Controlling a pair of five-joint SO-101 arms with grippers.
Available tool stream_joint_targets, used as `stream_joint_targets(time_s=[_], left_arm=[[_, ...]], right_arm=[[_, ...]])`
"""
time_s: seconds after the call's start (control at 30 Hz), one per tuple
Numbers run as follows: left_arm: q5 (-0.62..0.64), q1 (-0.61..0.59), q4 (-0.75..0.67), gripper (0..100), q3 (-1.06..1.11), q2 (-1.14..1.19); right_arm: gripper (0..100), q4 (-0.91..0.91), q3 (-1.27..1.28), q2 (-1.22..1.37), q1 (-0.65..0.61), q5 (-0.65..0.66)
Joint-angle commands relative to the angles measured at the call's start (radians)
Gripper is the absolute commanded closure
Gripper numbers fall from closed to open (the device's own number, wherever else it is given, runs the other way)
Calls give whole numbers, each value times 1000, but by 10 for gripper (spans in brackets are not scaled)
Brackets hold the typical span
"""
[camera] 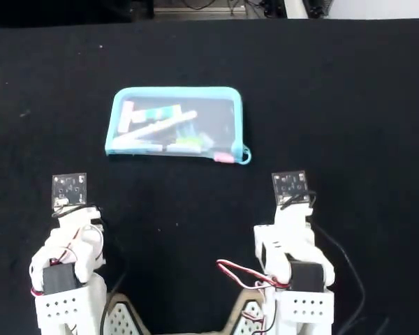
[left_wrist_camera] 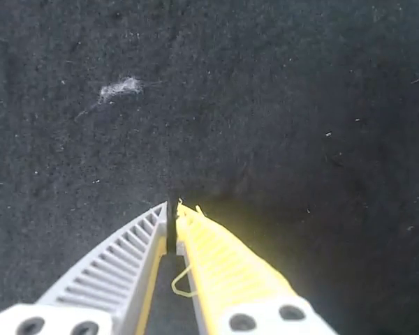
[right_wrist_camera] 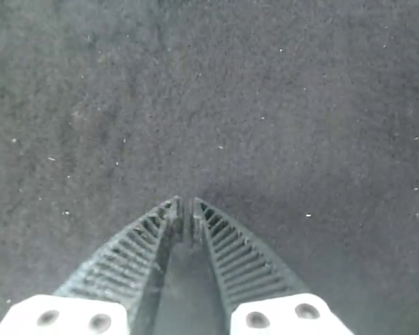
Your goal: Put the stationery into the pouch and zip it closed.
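Since both my arms sit folded near their bases, the left gripper point(left_wrist_camera: 173, 209) with jaws pressed together on nothing and the right gripper point(right_wrist_camera: 185, 206) likewise closed and empty over the black table point(right_wrist_camera: 279, 84), I judge the task at final check. Farther out, well apart from both, the pouch point(camera: 174, 122) lies flat with the stationery point(camera: 157, 127) inside and the zipper pull point(camera: 245, 155) at the corner nearer my right arm. Whether the zip is fully home I cannot tell; if not, pin the pouch with the left and draw the pull straight with the right.
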Motion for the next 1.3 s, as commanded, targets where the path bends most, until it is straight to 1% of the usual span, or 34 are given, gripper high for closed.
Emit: stream_joint_targets(time_s=[0.0,0.1,1.27], left_arm=[[120,-5,0,970,25,-6],[175,-12,5,970,25,-6],[178,-10,8,970,25,-6]], right_arm=[[986,8,-1,-96,0,0],[986,8,-1,-96,0,0],[986,8,-1,-96,-6,-2]])
